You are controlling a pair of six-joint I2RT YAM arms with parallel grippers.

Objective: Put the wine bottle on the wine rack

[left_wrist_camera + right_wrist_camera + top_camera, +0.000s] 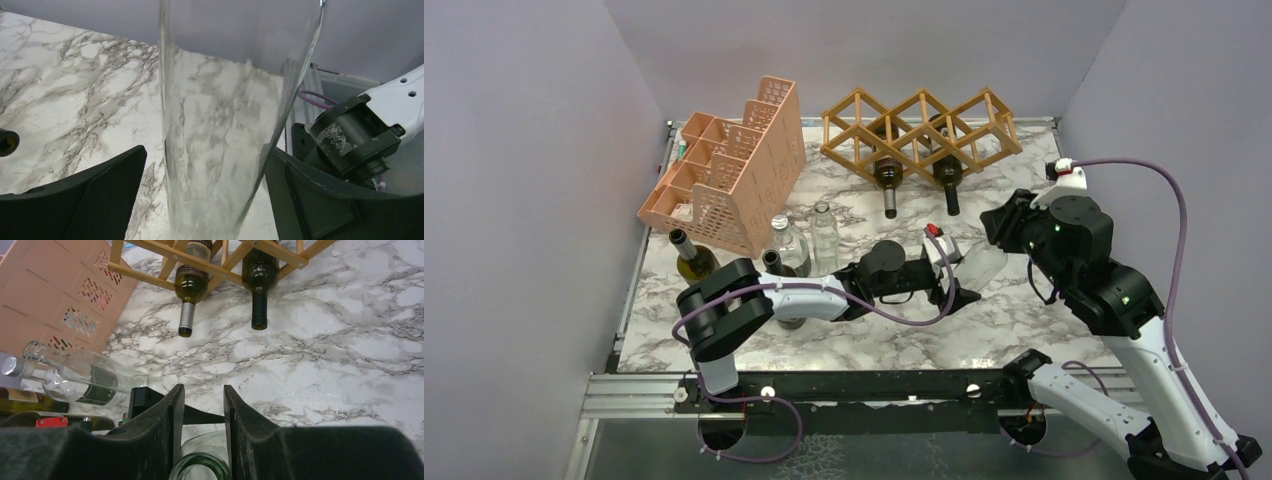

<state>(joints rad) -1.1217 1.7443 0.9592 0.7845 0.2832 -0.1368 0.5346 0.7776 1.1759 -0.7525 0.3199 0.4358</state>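
The wine bottle (980,266) is clear glass with a green-tinted mouth and is held off the marble table between both arms. My right gripper (1002,228) is shut on its neck. In the right wrist view the rim (200,466) sits between that gripper's (202,387) fingers. My left gripper (964,277) stands open around the bottle's body (235,125). Its left finger (100,200) is clear of the glass and its right finger (310,200) is close against it. The wooden wine rack (919,130) stands at the back of the table, beyond the bottle.
Two dark bottles (887,180) (948,175) lie in the rack, necks toward me. A pink perforated organizer (734,170) stands at the back left. Clear bottles (789,240) (824,235) and a dark bottle (692,258) are in front of it.
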